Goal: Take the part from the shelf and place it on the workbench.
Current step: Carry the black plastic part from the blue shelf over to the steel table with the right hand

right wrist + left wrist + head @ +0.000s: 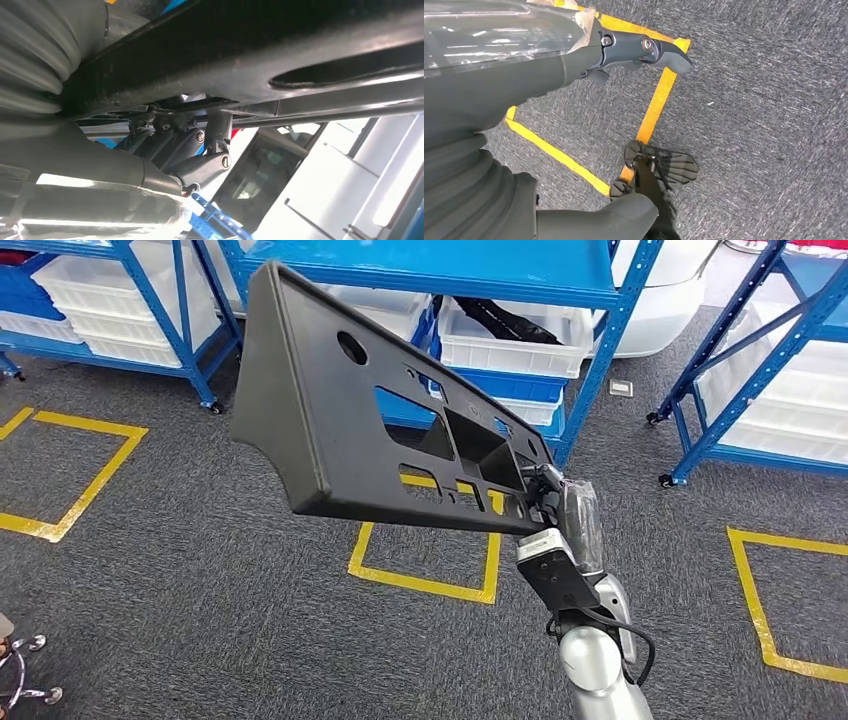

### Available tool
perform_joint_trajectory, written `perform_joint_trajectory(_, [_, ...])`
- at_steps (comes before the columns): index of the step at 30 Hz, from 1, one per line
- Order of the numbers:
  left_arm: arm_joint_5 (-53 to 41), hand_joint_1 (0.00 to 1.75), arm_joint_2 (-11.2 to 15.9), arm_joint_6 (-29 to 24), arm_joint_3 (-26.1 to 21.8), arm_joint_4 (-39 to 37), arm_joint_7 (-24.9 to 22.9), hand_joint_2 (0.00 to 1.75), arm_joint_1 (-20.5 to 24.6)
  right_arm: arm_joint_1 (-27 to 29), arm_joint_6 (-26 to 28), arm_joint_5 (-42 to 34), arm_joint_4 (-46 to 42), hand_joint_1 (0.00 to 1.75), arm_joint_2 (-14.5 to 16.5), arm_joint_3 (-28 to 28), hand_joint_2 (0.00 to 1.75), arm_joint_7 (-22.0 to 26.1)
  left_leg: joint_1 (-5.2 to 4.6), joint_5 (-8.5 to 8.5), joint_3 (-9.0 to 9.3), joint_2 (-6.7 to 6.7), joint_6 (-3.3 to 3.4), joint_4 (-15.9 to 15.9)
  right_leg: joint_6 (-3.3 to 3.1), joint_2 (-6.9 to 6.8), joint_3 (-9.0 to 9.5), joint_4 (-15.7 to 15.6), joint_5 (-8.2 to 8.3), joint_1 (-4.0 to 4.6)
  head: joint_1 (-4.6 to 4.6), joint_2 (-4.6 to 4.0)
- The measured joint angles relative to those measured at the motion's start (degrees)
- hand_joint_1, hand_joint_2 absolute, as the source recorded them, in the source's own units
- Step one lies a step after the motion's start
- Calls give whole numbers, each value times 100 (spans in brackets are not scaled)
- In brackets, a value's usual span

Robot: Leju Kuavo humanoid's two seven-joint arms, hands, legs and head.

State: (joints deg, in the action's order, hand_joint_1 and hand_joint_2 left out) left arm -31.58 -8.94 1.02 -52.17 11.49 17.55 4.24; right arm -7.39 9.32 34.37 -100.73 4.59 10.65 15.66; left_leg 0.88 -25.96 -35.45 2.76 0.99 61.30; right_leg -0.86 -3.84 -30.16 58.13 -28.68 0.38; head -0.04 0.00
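The part, a large flat black plastic panel with an oval hole, rectangular cut-outs and a row of small slots, is held in the air above the floor, tilted, with its broad face toward the head camera. It touches neither shelf nor any surface.

The right hand grips the panel at its lower right corner; the silver right arm rises to it from the bottom edge of the head view. In the right wrist view the dark fingers are curled up against the underside of the panel, which passes directly over the hand. The hold is closed on the part's edge.

The left hand hangs over the carpet, apart from the part. One dark finger extends straight out and the grey thumb lies separate from it, with nothing between them. The fingers stand apart.

Behind the part stand blue steel shelving units on castors, carrying white plastic bins; one bin holds a dark item that cannot be identified. The floor is grey carpet marked with squares of yellow tape. A chair base with castors shows at the lower left of the head view.
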Motion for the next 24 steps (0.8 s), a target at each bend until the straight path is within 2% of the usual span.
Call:
perform_joint_trajectory(1, [3, 0, 0, -1, -12, 3, 7, 175, 5, -4, 3, -13, 1, 175, 1, -1, 175, 6, -36, 7, 74, 54, 31, -145, 15, -39, 1, -1, -5, 15, 0, 0])
perform_joint_trajectory(3, [10, 0, -2, -3, -35, 5, 18, 175, 9, -14, 9, -38, 3, 175, 4, -1, 175, 12, -73, 12, 67, -10, 59, -200, 64, -124, 7, -15, -11, 25, -1, 0])
perform_joint_trajectory(4, [13, 0, -2, -3, -45, 5, 20, 175, 8, -19, 10, -46, 4, 175, 5, -1, 175, 13, -62, 36, 69, -55, 84, -228, 94, -126, -1, 2, -26, 24, -1, 0])
perform_joint_trajectory(5, [14, 0, -3, -4, -52, 5, 22, 175, 9, -27, 13, -54, 5, 175, 5, -1, 175, 14, -48, 67, 71, -102, 119, -254, 116, -56, -38, 83, -86, 20, 0, 0])
perform_joint_trajectory(6, [13, 0, -3, -4, -56, 5, 23, 175, 12, -32, 15, -57, 6, 175, 3, -1, 175, 15, -30, 99, 69, -145, 154, -279, 123, 55, -121, 270, -199, 15, 6, 0])
perform_joint_trajectory(8, [13, 0, -4, -4, -58, 5, 25, 175, 20, -29, 17, -62, 13, 175, -8, -3, 175, 15, -20, 144, 33, -247, 206, -291, 107, 291, -442, 977, -553, -16, 21, 0])
perform_joint_trajectory(10, [11, 0, -4, -4, -61, 5, 25, 175, 19, -16, 18, -62, 27, 175, -17, -6, 175, 14, -27, 179, -16, -368, 217, -290, 129, 352, -733, 1617, -791, -36, 28, 0])
perform_joint_trajectory(11, [7, 0, -4, -4, -62, 5, 25, 175, 17, -12, 18, -62, 32, 175, -20, -6, 175, 14, -28, 197, -35, -423, 212, -290, 158, 357, -766, 1705, -800, -39, 29, 0])
perform_joint_trajectory(12, [2, 0, -4, -3, -64, 5, 26, 175, 15, -11, 20, -60, 34, 175, -22, -7, 175, 13, -29, 215, -49, -480, 202, -289, 196, 364, -683, 1557, -721, -42, 28, 0])
perform_joint_trajectory(13, [-7, 0, -4, -1, -65, 5, 31, 175, 15, -12, 21, -51, 34, 175, -26, -7, 175, 8, -30, 232, -57, -532, 189, -289, 226, 382, -510, 1239, -595, -45, 30, 0])
perform_joint_trajectory(15, [-30, 0, -8, 8, -66, 5, 46, 175, 15, -16, 26, -8, 28, 175, -37, -8, 175, -11, -30, 269, -67, -635, 157, -287, 238, 524, -78, 418, -311, -40, 28, 0])
perform_joint_trajectory(16, [-44, 0, -13, 12, -66, 5, 56, 175, 16, -17, 28, 22, 20, 175, -43, -10, 175, -26, -35, 283, -72, -678, 134, -285, 211, 605, 61, 126, -217, -26, 27, 0])
perform_joint_trajectory(18, [-65, 0, -20, 19, -66, 5, 67, 175, 13, -21, 35, 65, 0, 175, -59, -16, 175, -44, -32, 315, -91, -755, 68, -290, 137, 685, 140, -104, -133, 19, 20, 0])
perform_joint_trajectory(19, [-69, 0, -20, 22, -67, 5, 70, 175, 5, -21, 38, 73, -8, 175, -64, -18, 175, -48, -33, 335, -105, -799, 25, -303, 103, 651, 134, -120, -103, 36, 26, 0])
perform_joint_trajectory(20, [-71, 0, -11, 23, -69, 5, 72, 175, -3, -23, 40, 75, -13, 175, -68, -21, 175, -49, -21, 349, -125, -816, -4, -297, 73, 606, 145, -143, -64, -7, 24, 0])
perform_joint_trajectory(21, [-73, 0, -6, 25, -72, 5, 74, 175, -11, -22, 44, 79, -17, 175, -68, -23, 175, -50, -19, 310, -161, -757, -26, -246, 30, 557, 161, -175, -21, -49, 20, 0])
perform_joint_trajectory(22, [-77, 0, -1, 27, -75, 5, 78, 175, -13, -20, 51, 91, -22, 175, -68, -27, 175, -52, -18, 194, -238, -656, -46, -92, -8, 498, 175, -206, 23, -99, 8, 0])
perform_joint_trajectory(23, [-87, 0, 5, 26, -79, 5, 83, 175, -12, -17, 62, 111, -28, 175, -68, -32, 175, -55, -6, 11, -360, -527, -65, 182, -36, 437, 184, -228, 54, -142, -4, 0])
perform_joint_trajectory(24, [-104, 0, 4, 27, -82, 6, 88, 175, -10, -13, 74, 140, -33, 175, -69, -37, 175, -61, 5, -215, -519, -411, -97, 549, -56, 377, 178, -231, 66, -135, -14, 0])
